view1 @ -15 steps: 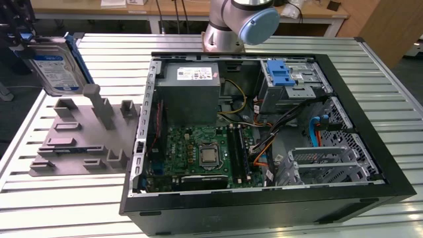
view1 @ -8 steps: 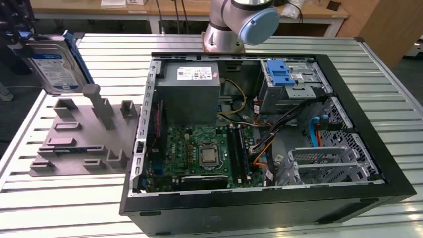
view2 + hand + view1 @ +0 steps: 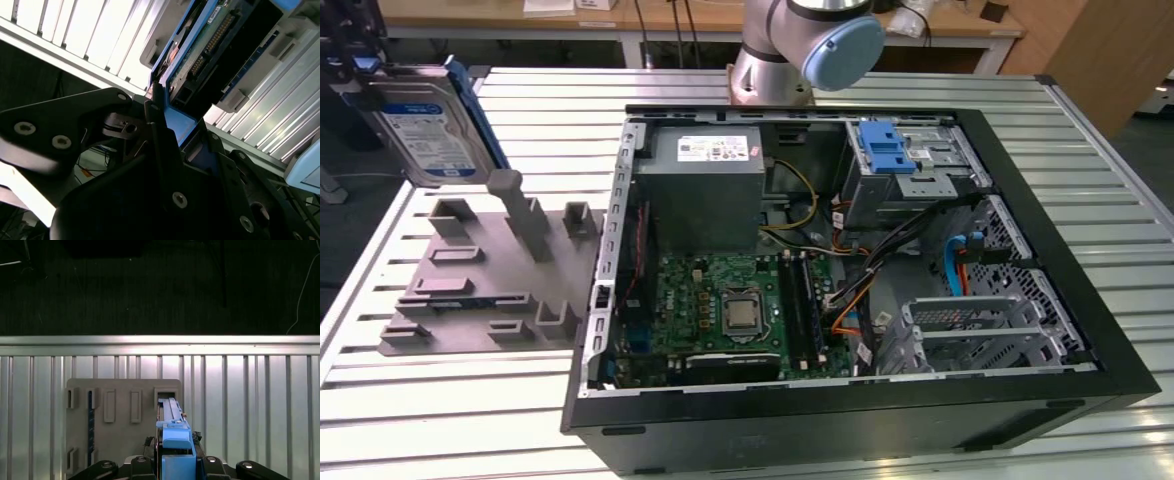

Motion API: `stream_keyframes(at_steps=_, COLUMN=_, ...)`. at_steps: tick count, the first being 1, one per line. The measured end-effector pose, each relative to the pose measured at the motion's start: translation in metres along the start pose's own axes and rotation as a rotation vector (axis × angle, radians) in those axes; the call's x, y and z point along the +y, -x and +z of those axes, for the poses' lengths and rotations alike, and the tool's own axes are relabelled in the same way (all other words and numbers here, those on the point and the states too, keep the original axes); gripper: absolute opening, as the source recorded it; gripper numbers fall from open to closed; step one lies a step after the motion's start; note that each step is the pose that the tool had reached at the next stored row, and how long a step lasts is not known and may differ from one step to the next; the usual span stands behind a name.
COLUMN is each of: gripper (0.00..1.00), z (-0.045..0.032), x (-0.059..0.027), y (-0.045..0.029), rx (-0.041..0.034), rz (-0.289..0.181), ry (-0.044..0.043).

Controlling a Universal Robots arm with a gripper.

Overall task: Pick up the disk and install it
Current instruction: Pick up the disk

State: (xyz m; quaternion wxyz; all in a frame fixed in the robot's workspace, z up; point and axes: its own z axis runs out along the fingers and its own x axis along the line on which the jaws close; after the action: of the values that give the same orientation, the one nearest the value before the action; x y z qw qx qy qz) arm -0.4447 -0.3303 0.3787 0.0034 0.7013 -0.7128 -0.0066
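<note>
The gripper [image 3: 358, 62] is clamped on the disk [image 3: 434, 125]; in the second wrist view its black fingers [image 3: 156, 130] press on both sides of the blue carrier bracket, with the drive's connector edge facing the camera. In the exterior view the disk hangs on edge at about ten o'clock from the open computer case [image 3: 854, 412], label side facing the camera; its blue bracket runs along the edge nearer the case. It is above the far part of the grey fixture plate [image 3: 467, 285], which lies flat on the slatted metal worktop [image 3: 454, 425] at nine o'clock from the case. The disk's lower corner overlaps the fixture's tall post [image 3: 507, 205] in that view; whether they touch I cannot tell.

In the first wrist view the disk [image 3: 172, 425] shows edge-on, and its far end lines up with an open slot [image 3: 166, 394] in the fixture plate.

The case lies on its side with the panel off. Its green motherboard [image 3: 727, 300] sits toward eight o'clock; the grey power supply box [image 3: 707, 190] is at eleven o'clock inside it; a metal cage with a blue latch [image 3: 897, 155] is at one o'clock; a bare metal drive cage [image 3: 974, 325] is at four o'clock. The arm's base [image 3: 801, 40] stands at twelve o'clock, just beyond the case.
</note>
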Motion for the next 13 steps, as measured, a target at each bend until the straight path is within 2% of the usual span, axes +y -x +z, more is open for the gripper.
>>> stream_keyframes(at_steps=13, gripper=0.36, z=-0.0055, x=0.0001, y=0.0000, rx=0.0000, rz=0.000, ry=0.0000)
